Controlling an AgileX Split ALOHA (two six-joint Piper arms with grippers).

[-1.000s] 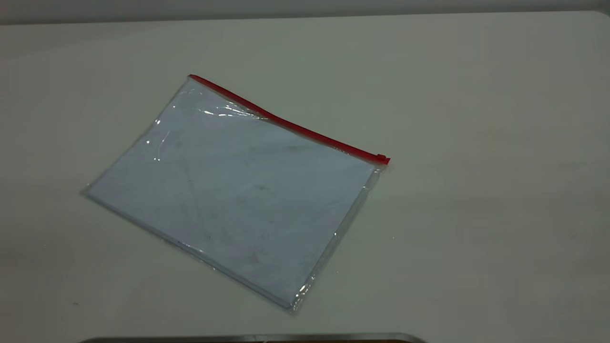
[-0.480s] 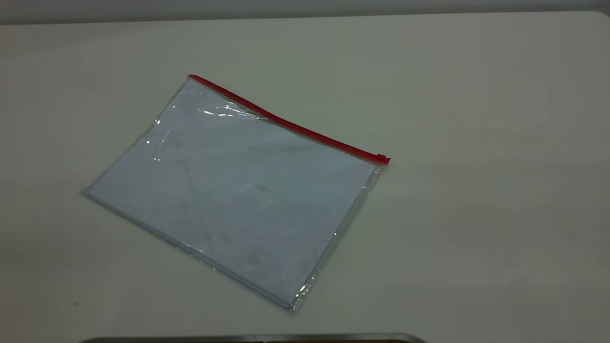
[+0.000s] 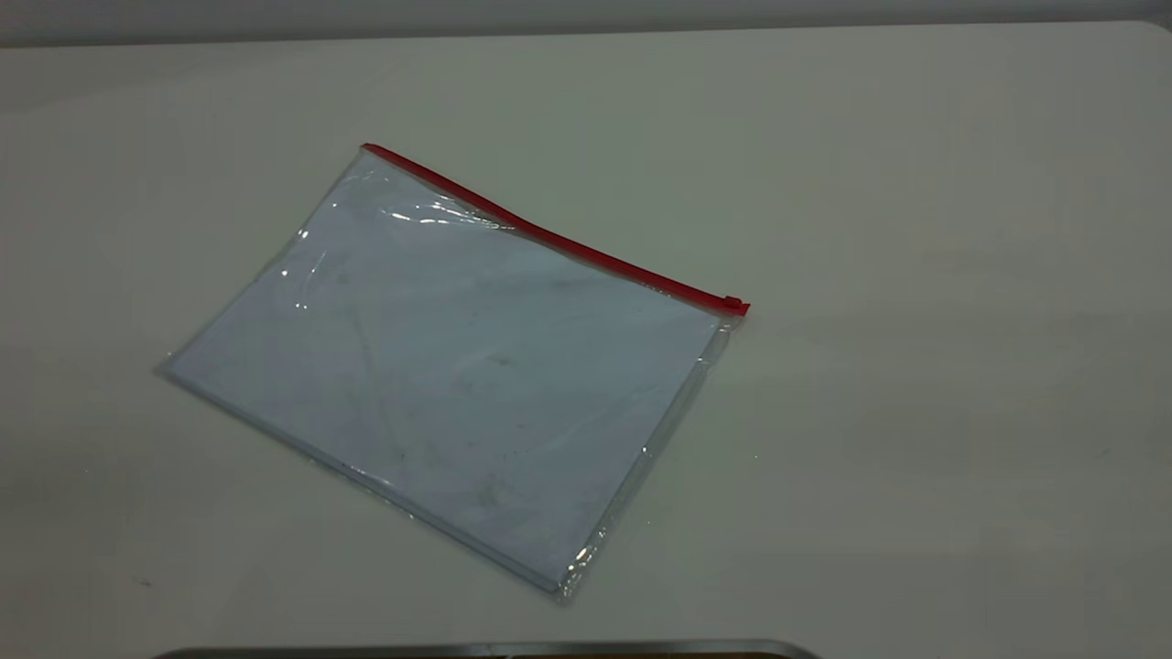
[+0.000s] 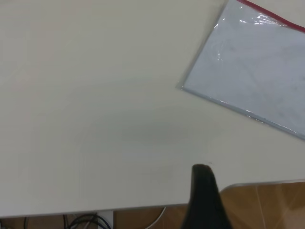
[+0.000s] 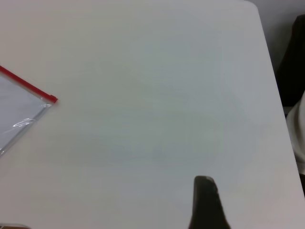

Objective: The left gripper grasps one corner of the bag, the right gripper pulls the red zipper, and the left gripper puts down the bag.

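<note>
The bag [image 3: 458,366] lies flat on the white table, left of centre, a clear pouch with pale sheets inside. The red zipper [image 3: 558,240] runs along its far long edge, and the small red slider tab [image 3: 734,304] sits at the right end. The corner of the bag [image 3: 366,148] at the red strip's left end rests on the table. Neither gripper shows in the exterior view. The left gripper [image 4: 202,174] hangs near the table's front edge, well away from the bag [image 4: 257,71]. The right gripper [image 5: 206,186] is over bare table, far from the slider tab [image 5: 53,99].
A grey metal rim [image 3: 485,648] shows at the table's near edge. The left wrist view shows wood floor [image 4: 267,205] and cables [image 4: 86,222] beyond the table edge. A dark shape [image 5: 293,62] stands past the table's side in the right wrist view.
</note>
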